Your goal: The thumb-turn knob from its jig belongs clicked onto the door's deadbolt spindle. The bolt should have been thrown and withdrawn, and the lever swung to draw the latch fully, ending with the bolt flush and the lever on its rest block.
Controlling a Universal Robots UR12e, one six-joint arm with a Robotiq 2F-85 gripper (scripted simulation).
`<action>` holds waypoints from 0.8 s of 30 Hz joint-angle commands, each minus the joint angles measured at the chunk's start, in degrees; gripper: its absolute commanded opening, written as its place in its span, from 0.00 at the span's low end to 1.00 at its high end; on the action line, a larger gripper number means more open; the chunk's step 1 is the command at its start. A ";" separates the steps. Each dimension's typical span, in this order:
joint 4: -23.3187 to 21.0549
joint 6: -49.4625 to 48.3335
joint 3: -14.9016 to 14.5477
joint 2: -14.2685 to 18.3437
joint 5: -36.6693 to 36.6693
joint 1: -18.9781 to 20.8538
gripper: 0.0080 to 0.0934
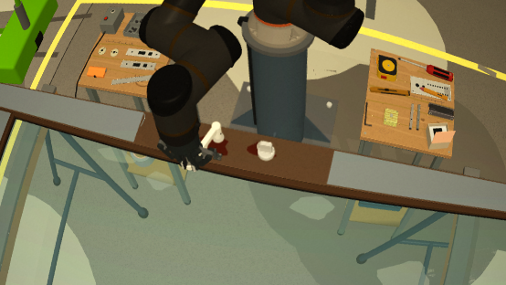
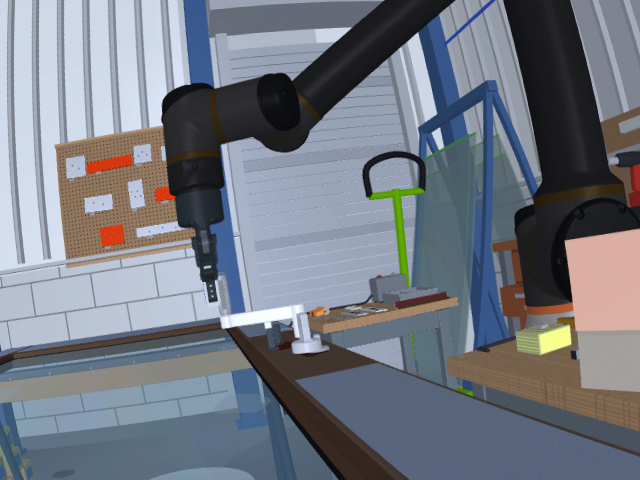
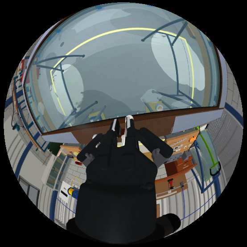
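Observation:
The white door lever reaches out from its round base on the brown door rail toward the glass, and I grip its free end in my closed gripper from above. The white thumb-turn knob sits on the rail to the lever's right in the side camera, on a dark red plate. A small dark block stands on the rail beneath the lever arm. My fingers hide the lever's tip in the wrist camera.
A wooden tool table stands behind the rail on the right, another on the left. The arm's grey pedestal rises between them. The door's glass pane spreads out in front of the rail over blue trestle legs.

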 commanded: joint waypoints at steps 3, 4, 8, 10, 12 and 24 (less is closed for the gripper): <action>0.01 -0.28 0.04 -0.09 -0.36 -0.42 0.00; 0.01 -0.38 0.06 -0.12 -0.36 -0.51 0.00; 0.02 -0.77 0.17 -0.23 -0.36 -0.91 0.00; 0.02 -0.97 0.22 -0.29 -0.36 -1.10 0.00; 0.02 -1.16 0.28 -0.35 -0.36 -1.30 0.00; 0.05 -2.34 0.69 -0.78 -0.36 -2.48 0.00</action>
